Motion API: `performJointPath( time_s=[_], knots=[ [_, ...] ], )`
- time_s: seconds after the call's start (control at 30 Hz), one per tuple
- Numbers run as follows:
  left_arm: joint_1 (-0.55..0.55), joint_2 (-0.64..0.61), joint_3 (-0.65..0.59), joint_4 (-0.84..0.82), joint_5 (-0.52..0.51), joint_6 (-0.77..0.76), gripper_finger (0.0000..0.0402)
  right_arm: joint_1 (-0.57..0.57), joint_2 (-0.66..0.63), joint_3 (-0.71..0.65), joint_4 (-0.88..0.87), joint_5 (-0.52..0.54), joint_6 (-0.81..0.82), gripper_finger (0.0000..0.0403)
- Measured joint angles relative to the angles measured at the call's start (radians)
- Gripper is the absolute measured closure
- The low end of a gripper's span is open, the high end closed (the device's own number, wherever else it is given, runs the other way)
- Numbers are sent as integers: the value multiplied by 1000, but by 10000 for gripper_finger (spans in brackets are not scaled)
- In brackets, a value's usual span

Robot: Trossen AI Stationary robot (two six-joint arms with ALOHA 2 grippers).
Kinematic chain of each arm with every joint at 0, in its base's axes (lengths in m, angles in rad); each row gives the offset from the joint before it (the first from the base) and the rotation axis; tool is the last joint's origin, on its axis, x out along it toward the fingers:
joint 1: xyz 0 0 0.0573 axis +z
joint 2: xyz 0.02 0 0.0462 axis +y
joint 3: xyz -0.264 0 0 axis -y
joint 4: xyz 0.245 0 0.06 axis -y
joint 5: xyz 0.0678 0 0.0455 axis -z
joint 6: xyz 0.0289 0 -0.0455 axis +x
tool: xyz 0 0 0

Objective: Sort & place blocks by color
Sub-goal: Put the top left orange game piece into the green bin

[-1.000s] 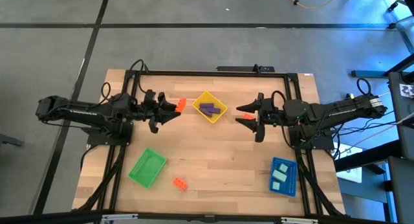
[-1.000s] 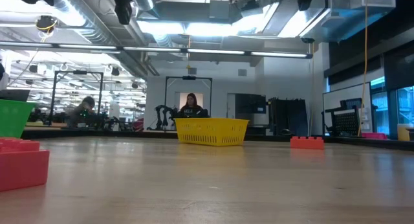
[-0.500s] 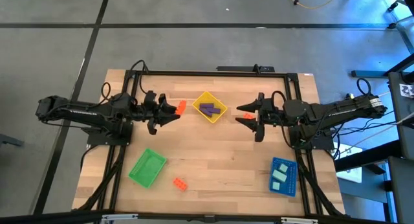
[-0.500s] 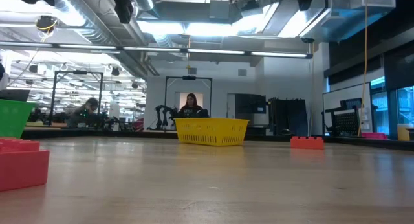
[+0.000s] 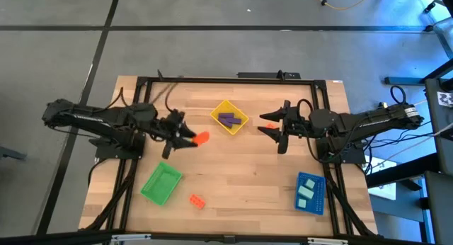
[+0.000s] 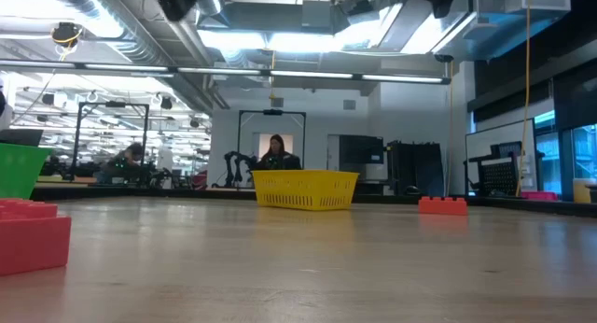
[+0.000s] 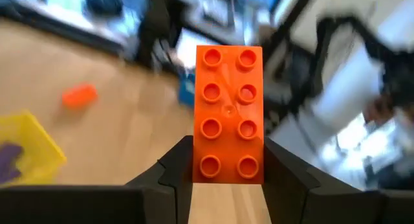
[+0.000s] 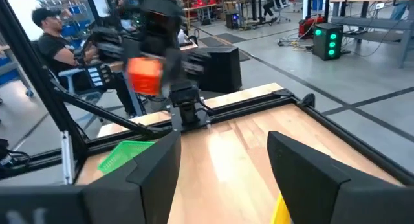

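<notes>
Left gripper (image 7: 228, 179) clamps an orange-red studded brick (image 7: 229, 114), studs hidden overhead beside the yellow tray (image 5: 229, 117); right gripper (image 5: 273, 129) gapes empty.

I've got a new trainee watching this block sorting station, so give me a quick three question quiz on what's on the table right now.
1. True or false: the left gripper holds an orange brick between its fingers.
2. Which tray holds the purple bricks? A green tray, B yellow tray, C blue tray.
3. Fill in: one orange brick lies loose on the table beside the ____ tray.

Key: 1 true. 2 B. 3 green; that loose orange brick lies apart from the tray. The right gripper holds nothing, fingers open.
</notes>
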Motion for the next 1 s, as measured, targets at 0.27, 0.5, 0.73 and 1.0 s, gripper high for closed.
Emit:
performJointPath(
  time_s=[0.27,0.5,0.73,1.0],
  knots=[
    [-307,281,407,-738,-169,-97,271,0,0,0,-48,18,-25,170],
    [-583,515,481,-944,-145,-318,271,0,0,0,-125,18,-23,170],
    [-724,650,481,-975,-118,-396,271,0,0,0,-145,18,-23,170],
    [-675,654,427,-1076,-170,-302,271,0,0,0,-145,18,-11,170]
  ],
)
